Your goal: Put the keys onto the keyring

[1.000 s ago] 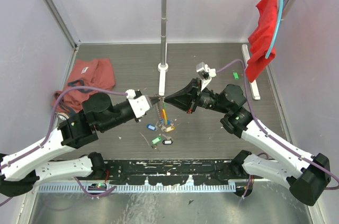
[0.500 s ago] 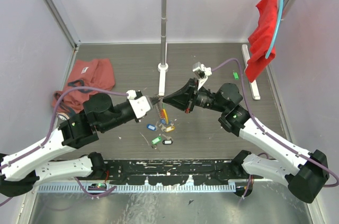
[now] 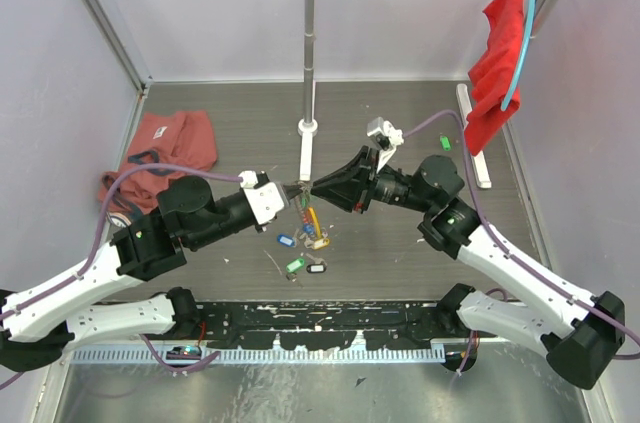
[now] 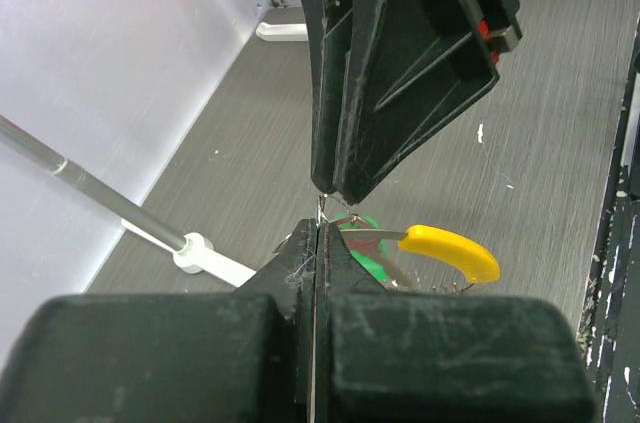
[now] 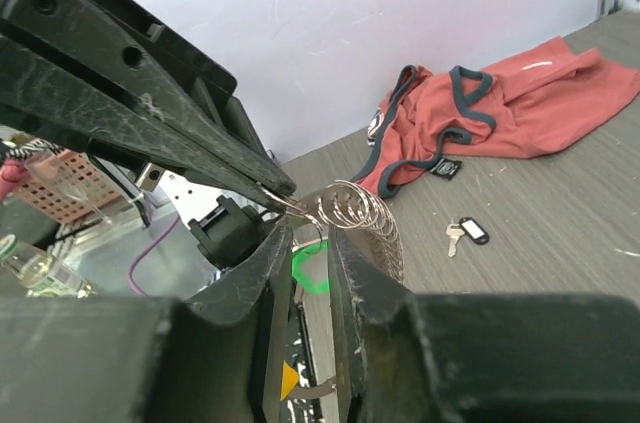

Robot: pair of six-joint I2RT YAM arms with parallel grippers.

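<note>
The keyring (image 5: 368,215), a coiled silvery loop with a yellow-tagged key on it, hangs above the table between the two arms (image 3: 305,205). My left gripper (image 4: 318,228) is shut on its thin wire end. My right gripper (image 5: 308,231) meets it tip to tip (image 3: 312,186); its jaws stand slightly apart, with the ring's first loop at their tips. A key with a green tag (image 5: 312,268) hangs on the ring. Other keys lie on the table below: blue tag (image 3: 284,240), gold tag (image 3: 319,241), green tag (image 3: 295,264), black tag (image 3: 316,267).
A metal stand pole (image 3: 308,53) rises from its white base (image 3: 307,127) just behind the grippers. A red garment (image 3: 165,148) lies at the left wall. A red cloth (image 3: 495,73) hangs from the rail at right, above a white bar (image 3: 473,133).
The right gripper's jaws have parted a little; earlier they were shut. The left gripper keeps its hold on the keyring in the same place.
</note>
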